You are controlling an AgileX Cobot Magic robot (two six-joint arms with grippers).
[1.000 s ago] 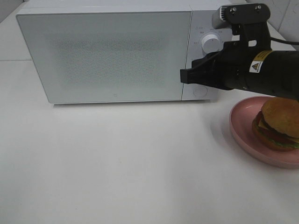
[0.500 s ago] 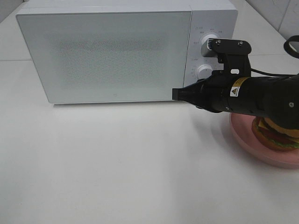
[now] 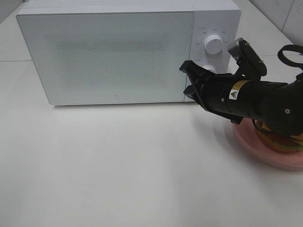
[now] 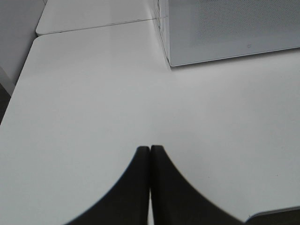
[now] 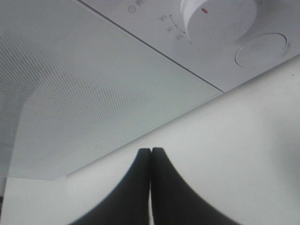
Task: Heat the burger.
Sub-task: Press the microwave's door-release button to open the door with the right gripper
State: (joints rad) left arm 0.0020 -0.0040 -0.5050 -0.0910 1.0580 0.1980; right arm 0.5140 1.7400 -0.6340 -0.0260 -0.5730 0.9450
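The burger (image 3: 280, 142) sits on a round pink plate (image 3: 258, 146) at the right of the table, mostly hidden under my right arm; only its layered lower edge shows. My right gripper (image 3: 186, 78) (image 5: 150, 154) is shut and holds nothing. Its tips are at the right edge of the white microwave's (image 3: 109, 56) closed door (image 5: 93, 70), just left of the control panel. In the left wrist view my left gripper (image 4: 150, 152) is shut and empty, low over the bare tabletop, off the microwave's near corner (image 4: 225, 28). It does not show in the exterior view.
The microwave's panel carries an upper dial (image 3: 212, 45), a lower dial (image 5: 218, 18) and a round button (image 5: 261, 48) below it. A black cable (image 3: 289, 51) loops at the right edge. White tabletop (image 3: 118, 161) stretches in front of the microwave.
My right arm dropped low over the plate and burger, then rolled about its axis. The shut gripper dipped down-left and came back up to the door's right edge. The door stays closed.
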